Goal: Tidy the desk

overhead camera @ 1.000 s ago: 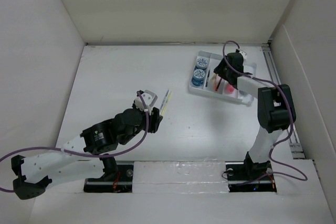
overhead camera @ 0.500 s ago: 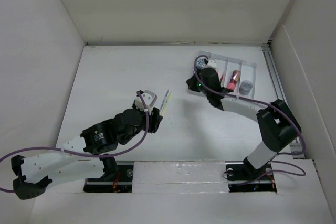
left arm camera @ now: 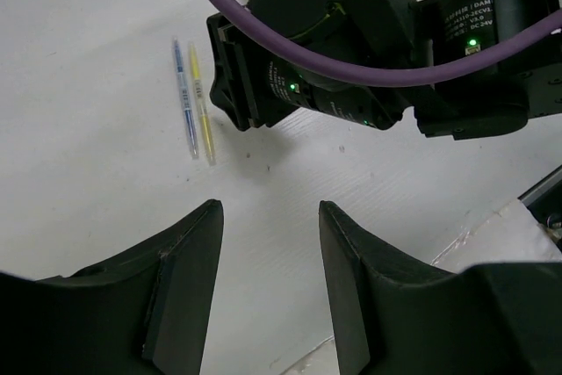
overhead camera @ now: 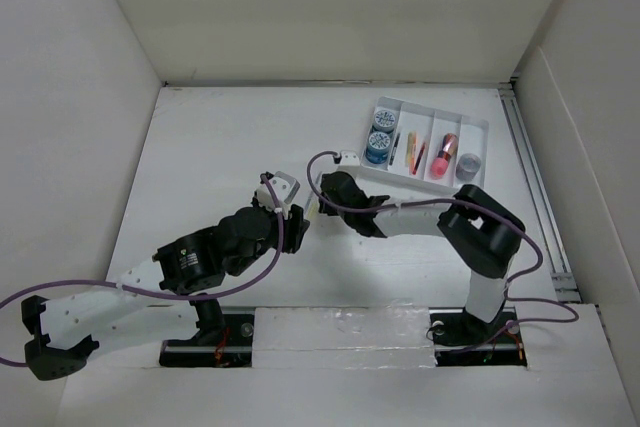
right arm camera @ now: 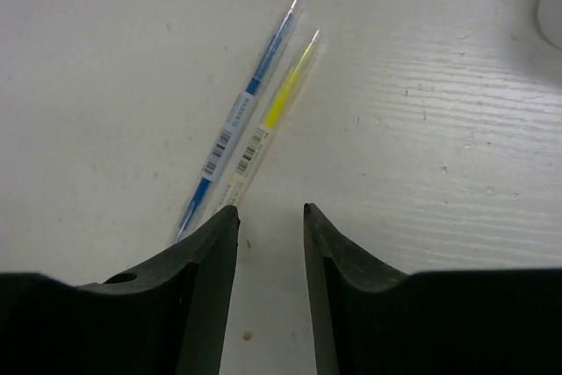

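**Top and wrist views.** The large, flat, matte white rectangular surface (overhead camera: 200, 157) lies face up directly beneath both of your hands, with white panels (overhead camera: 80, 97) along its left, far and right edges. Your left hand (left arm camera: 270, 217) hangs over its middle, released, with only bare surface showing between the parted jaws. Your right hand (right arm camera: 270, 215) reaches across to just beside the left one. Its jaws stand a narrow gap apart and grasp nothing.

Just ahead of its fingers, a thin clear blue pen (right arm camera: 239, 120) and a thin clear yellow pen (right arm camera: 279, 98) lie flat, side by side, tips pointing away from that hand. A white four-compartment tray (overhead camera: 440, 113) sits at the far right.

The surface looks wider left to right than near to far. You cannot tell its true long axis from this slanted view.
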